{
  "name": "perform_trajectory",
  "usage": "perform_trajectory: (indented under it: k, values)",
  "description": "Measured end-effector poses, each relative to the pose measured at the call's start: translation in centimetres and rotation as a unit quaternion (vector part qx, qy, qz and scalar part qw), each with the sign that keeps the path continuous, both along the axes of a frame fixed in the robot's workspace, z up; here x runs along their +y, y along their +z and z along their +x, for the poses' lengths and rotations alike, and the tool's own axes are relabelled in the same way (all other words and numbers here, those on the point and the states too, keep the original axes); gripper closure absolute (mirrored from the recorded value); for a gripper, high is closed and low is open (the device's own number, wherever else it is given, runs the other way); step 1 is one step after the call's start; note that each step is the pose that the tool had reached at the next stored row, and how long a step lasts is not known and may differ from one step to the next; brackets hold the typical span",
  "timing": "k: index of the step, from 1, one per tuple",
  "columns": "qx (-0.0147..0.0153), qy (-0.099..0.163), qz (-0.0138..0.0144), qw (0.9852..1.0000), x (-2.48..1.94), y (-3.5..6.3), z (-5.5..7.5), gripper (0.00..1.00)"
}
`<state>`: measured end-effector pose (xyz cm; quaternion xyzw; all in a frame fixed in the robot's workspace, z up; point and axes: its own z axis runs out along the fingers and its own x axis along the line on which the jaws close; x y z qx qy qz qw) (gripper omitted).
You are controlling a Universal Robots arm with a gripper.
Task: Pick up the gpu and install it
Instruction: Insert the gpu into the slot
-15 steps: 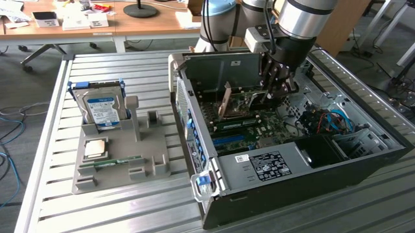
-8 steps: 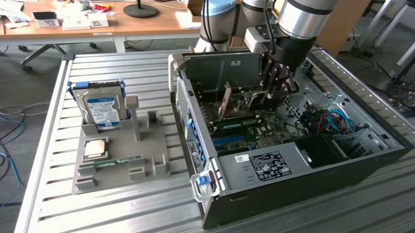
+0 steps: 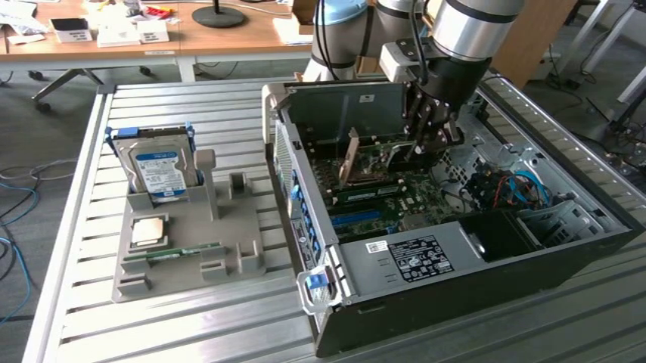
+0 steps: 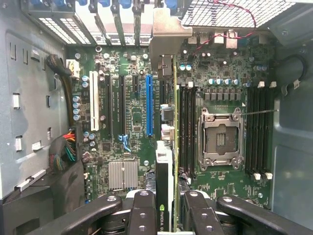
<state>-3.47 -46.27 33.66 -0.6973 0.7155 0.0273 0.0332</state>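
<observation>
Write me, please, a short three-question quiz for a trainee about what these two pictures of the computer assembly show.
1. True or false: the gripper is shut on the gpu, a thin green circuit card with a silver metal end bracket.
2. Where is the boxy silver hard drive with the blue-white label? A: upright in the grey plastic holder. B: in the gripper. C: on the floor.
3. Fill in: in the wrist view, between the long white slot and the gpu lies one brightly coloured long plastic slot; its colour is ___.

Key: 1 true; 2 A; 3 blue.
</observation>
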Motion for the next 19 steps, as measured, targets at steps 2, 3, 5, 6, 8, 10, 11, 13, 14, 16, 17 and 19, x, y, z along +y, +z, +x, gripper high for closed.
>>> perform_trajectory:
  k: [2, 3, 5, 6, 8, 10, 11, 13, 14, 16, 17, 19]
  values:
    - [0.0000, 0.000, 0.0000, 1.0000, 0.00, 0.00, -0.15, 0.73]
    - [0.0000, 0.000, 0.0000, 1.0000, 0.00, 0.00, -0.16, 0.73]
    - [0.0000, 0.000, -0.0001, 1.0000, 0.00, 0.00, -0.17, 0.73]
    - [0.0000, 0.000, 0.0000, 1.0000, 0.00, -0.05, -0.18, 0.73]
    - [0.0000, 0.000, 0.0000, 1.0000, 0.00, -0.13, -0.18, 0.73]
    - [0.0000, 0.000, -0.0001, 1.0000, 0.00, -0.13, -0.18, 0.73]
    - [0.0000, 0.000, -0.0001, 1.0000, 0.00, -0.13, -0.19, 0.73]
    - [0.0000, 0.000, -0.0001, 1.0000, 0.00, -0.14, -0.19, 0.73]
    - [0.0000, 0.000, 0.0000, 1.0000, 0.00, -0.14, -0.19, 0.73]
    - [0.0000, 0.000, 0.0000, 1.0000, 0.00, -0.16, -0.34, 0.73]
    - [-0.0001, 0.000, 0.0000, 1.0000, 0.00, -0.16, -0.40, 0.73]
    - [-0.0001, 0.000, 0.0000, 1.0000, 0.00, -0.17, -0.46, 0.73]
